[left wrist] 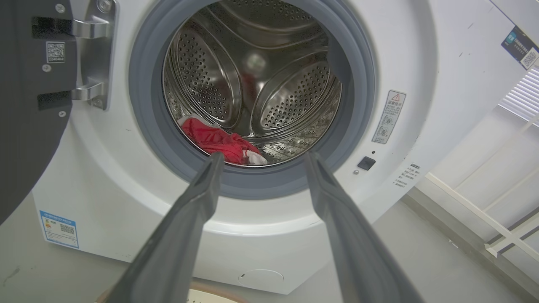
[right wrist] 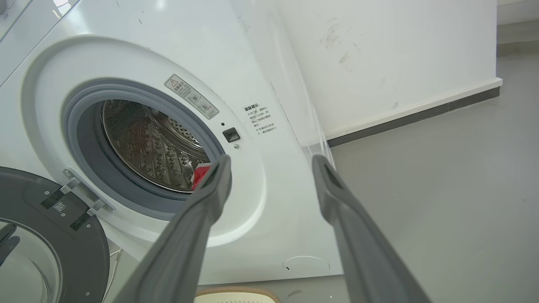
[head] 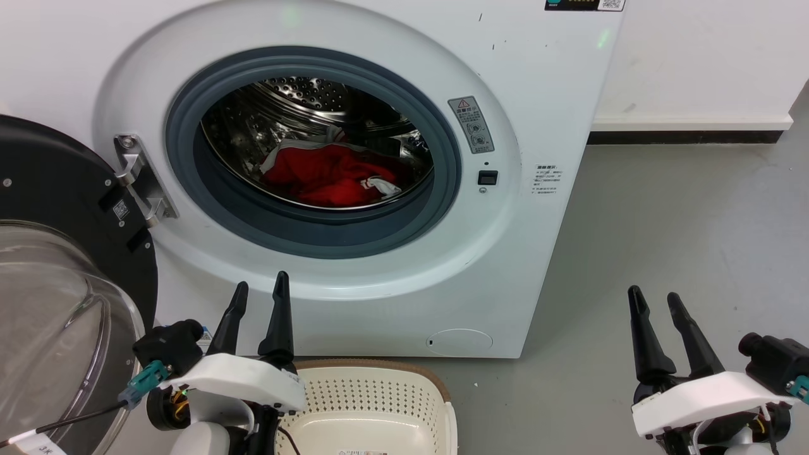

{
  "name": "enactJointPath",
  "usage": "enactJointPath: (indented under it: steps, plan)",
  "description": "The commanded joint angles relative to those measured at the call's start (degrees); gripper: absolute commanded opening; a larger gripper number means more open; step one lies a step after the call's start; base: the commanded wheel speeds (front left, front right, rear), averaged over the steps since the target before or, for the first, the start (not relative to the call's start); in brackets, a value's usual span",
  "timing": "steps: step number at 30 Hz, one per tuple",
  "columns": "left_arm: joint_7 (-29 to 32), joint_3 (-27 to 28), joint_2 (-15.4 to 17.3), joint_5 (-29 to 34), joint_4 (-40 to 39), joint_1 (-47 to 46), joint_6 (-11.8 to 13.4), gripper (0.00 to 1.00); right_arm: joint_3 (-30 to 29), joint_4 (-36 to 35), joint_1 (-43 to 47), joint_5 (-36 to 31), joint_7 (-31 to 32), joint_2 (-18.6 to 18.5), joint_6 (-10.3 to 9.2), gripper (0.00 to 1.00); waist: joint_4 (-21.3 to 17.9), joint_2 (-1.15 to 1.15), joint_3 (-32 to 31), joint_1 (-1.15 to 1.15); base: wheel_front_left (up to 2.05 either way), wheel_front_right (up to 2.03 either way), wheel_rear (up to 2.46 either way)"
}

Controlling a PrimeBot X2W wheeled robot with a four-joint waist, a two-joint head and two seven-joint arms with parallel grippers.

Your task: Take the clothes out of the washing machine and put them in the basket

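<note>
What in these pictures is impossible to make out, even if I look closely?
1. Head view: the red garment lies crumpled in the drum, so any print is folded out of sight.
2. Left wrist view: the grey door seal hides the garment's lower part.
3. Head view: the basket is cut off by the bottom edge, its left side behind the left end effector.
4. Head view: stickers on the washing machine are too small to read.

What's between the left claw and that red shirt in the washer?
Just the lower lip of the grey seal, seen in the left wrist view between the open left gripper and the shirt.
</note>
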Motion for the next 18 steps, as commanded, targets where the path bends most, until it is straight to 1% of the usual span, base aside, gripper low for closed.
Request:
enactJointPath:
  steps: [1, 18]
  plan:
    - [-0.6, -0.3, 0.3, 1.9, -0.5, -1.5, 0.3, 1.0, 0.1, -1.0, 0.4, -1.9, -0.4, -0.4, 0.08, 1.0, 0.0, 0.0, 0.0, 0.0, 0.0, 0.0, 0.0]
    - [-2.9, -1.5, 0.9, 11.9, 1.1, -2.0, 1.3, 1.0, 0.8, -2.1, 1.2, -11.5, -2.2, -0.4, 0.1, 1.0, 0.3, 0.0, 0.1, 0.0, 0.0, 0.0, 0.0]
